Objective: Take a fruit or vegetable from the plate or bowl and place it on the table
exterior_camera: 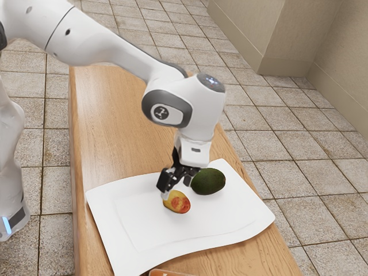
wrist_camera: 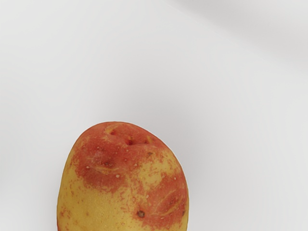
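My gripper [exterior_camera: 176, 188] is low over the white plate in the exterior view, its black fingers apart at the yellow-and-red potato [exterior_camera: 177, 203]. One pale fingertip is by the potato's upper left end; the other tip is hard to make out, and I see no grip from two sides. In the wrist view the potato [wrist_camera: 122, 183] lies large at the lower edge, under my hand, against the white plate [wrist_camera: 96, 57]. A dark green avocado [exterior_camera: 208, 181] rests on the plate [exterior_camera: 144, 236], just to the exterior view's right of the gripper.
The plate covers much of the near part of the wooden table [exterior_camera: 109, 126]. An orange-brown object [exterior_camera: 169, 273] is partly visible at the exterior view's bottom edge, close to the plate's rim. A beige wall [exterior_camera: 287, 34] stands beyond the tiled floor.
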You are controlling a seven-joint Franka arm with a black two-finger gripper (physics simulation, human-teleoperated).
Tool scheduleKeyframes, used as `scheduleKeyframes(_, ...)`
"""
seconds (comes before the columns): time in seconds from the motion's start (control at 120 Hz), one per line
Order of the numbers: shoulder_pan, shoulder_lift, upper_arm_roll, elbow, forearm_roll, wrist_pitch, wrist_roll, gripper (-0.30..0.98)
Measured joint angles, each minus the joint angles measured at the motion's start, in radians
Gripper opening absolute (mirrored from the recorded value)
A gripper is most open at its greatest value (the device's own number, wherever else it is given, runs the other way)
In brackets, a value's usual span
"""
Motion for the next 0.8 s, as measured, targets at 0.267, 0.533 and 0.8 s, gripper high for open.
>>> scheduleKeyframes(0.267,0.001,0.004,0.0,-0.04,-0.001,0.057,0.022,0.68)
scheduleKeyframes(0.533,0.001,0.012,-0.001,-0.065,-0.006,0.1,0.038,0.68)
scheduleKeyframes(0.8,0.001,0.04,-0.001,-0.096,-0.011,0.15,0.05,0.68)
